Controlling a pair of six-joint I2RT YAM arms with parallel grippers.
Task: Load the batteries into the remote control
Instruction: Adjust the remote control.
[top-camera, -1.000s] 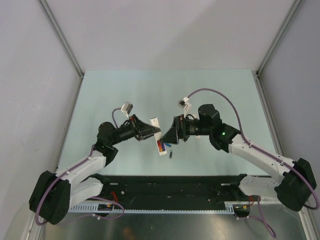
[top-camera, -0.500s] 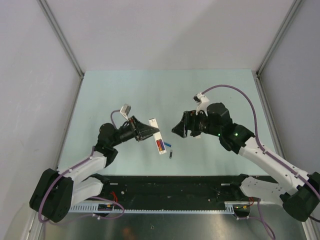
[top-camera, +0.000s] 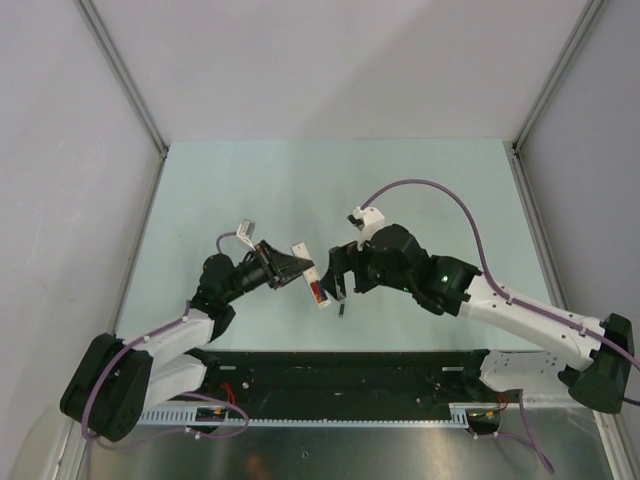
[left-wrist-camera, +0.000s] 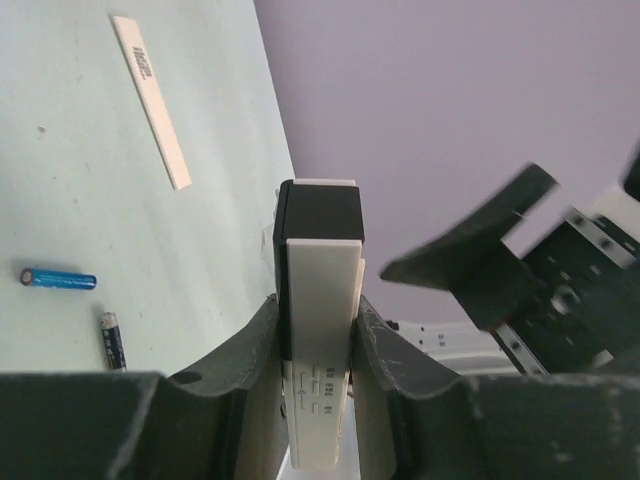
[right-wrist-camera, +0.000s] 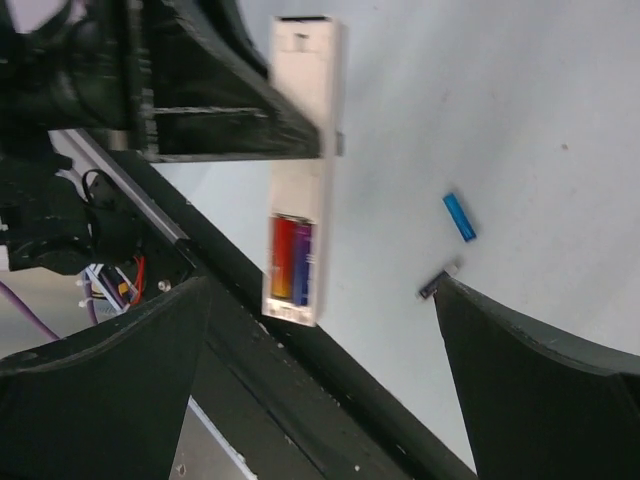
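Running both arms remotely here, and I'm reading this as roughly halfway done. The left jaws are pinching the slim white plastic remote control (right-wrist-camera: 297, 195) by its long sides, closed partway on it. As far as I can tell they're holding it up off the pale green table (left-wrist-camera: 80, 200), with the open compartment end sticking out toward the right arm. A red battery (right-wrist-camera: 281, 258) and a bluish-purple battery (right-wrist-camera: 303, 262) are sitting side by side in that compartment.

The right jaws are hovering just beside the remote control, spread as wide as they go and gripping nothing. A small blue battery (right-wrist-camera: 459, 216) and a black battery (right-wrist-camera: 437, 286) are lying loose on the table near each other. I'm guessing those two are what's left, if there's room for them. A flat white strip (left-wrist-camera: 150, 100), maybe the cover, is lying apart from them.
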